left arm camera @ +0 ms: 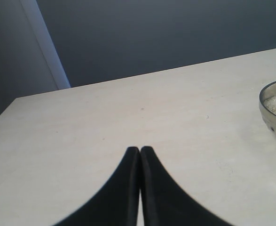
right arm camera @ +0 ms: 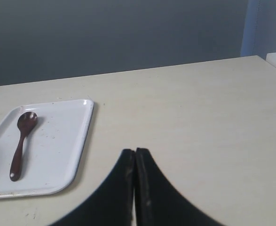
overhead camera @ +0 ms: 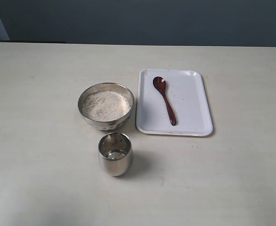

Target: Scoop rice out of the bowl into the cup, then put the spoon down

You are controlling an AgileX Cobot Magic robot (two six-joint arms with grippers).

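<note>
A wide steel bowl holds off-white rice at the table's middle; its rim shows in the left wrist view. In front of it stands the small steel cup with a few grains at its bottom. The dark reddish-brown wooden spoon lies on a white tray, head toward the back, also seen as the spoon in the right wrist view. Neither gripper appears in the exterior view. My left gripper is shut and empty over bare table. My right gripper is shut and empty, right of the tray.
The pale table spreads wide around the objects. A dark wall runs behind its far edge.
</note>
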